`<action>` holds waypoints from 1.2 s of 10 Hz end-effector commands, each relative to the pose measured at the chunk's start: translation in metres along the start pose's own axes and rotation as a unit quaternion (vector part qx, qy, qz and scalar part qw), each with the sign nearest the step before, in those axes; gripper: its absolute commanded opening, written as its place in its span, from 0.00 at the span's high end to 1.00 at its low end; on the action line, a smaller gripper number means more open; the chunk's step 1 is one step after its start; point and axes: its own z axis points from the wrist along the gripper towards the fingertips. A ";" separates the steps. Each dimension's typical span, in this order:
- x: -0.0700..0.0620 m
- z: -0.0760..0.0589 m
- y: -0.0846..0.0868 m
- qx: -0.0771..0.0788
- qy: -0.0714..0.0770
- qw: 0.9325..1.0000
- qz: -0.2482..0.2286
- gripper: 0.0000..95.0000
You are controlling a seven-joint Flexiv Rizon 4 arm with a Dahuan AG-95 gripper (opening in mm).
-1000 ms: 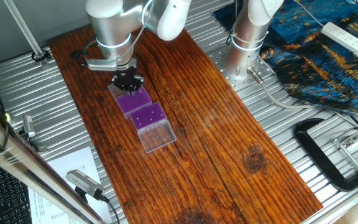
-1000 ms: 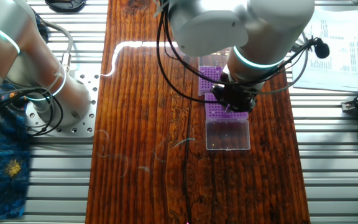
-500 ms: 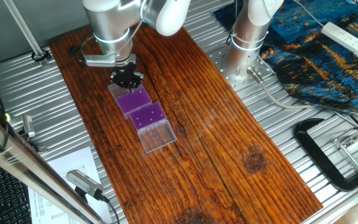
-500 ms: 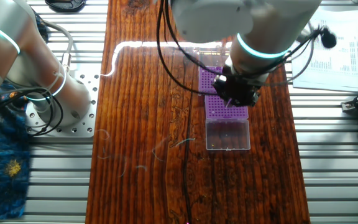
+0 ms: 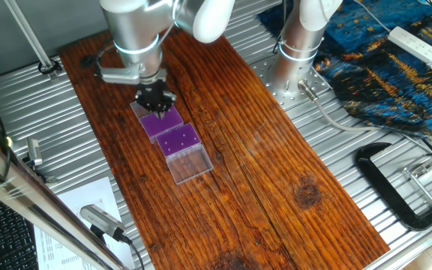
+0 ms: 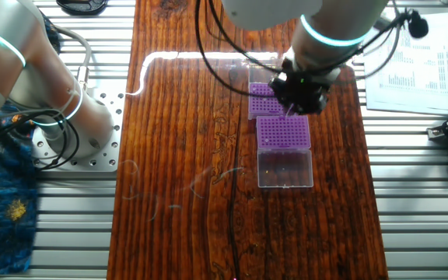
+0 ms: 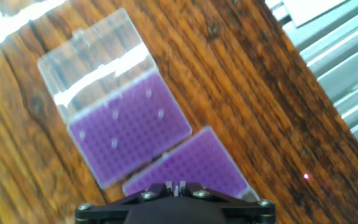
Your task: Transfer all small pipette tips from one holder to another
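On the wooden worktop [image 5: 253,150] two purple racks lie end to end, each with a clear lid folded open at its outer end. The tool [image 5: 157,100] hangs over the rack [image 5: 160,120] that is nearer to the arm's base, close above its purple surface. In the other fixed view the tool [image 6: 300,99] sits over the same rack [image 6: 261,99], near the seam between the two racks. Whether its fingers are wide or narrow I cannot tell: the black body hides them in both fixed views, and the hand view shows only the dark lower edge of the tool [image 7: 178,189], too blurred to read.

The small pipette tips [image 7: 148,93] stand in the other rack [image 7: 129,127], the one farther from the arm's base. In the hand view five white dots are visible, spread over its purple grid and well apart from each other. In one fixed view the same tips [image 5: 178,138] show as small white dots on this rack [image 5: 180,139]. Its open clear lid [image 5: 188,164] lies flat on the wood beyond it.

In the hand view only a part of the nearer rack [image 7: 191,168] is seen, and there I see no white dots on it.

A black clamp [image 5: 396,187] lies on the metal frame at the side, and printed paper sheets [image 6: 414,58] rest beside the worktop.
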 end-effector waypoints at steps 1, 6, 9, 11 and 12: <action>-0.022 -0.002 -0.002 -0.004 -0.007 1.000 0.012 1.00; -0.034 0.015 -0.004 0.000 -0.019 1.000 0.006 1.00; -0.031 0.024 -0.001 -0.006 -0.029 1.000 0.008 1.00; -0.028 0.028 0.001 -0.003 -0.031 0.999 0.006 1.00; -0.027 0.029 0.002 -0.002 -0.032 0.999 0.006 1.00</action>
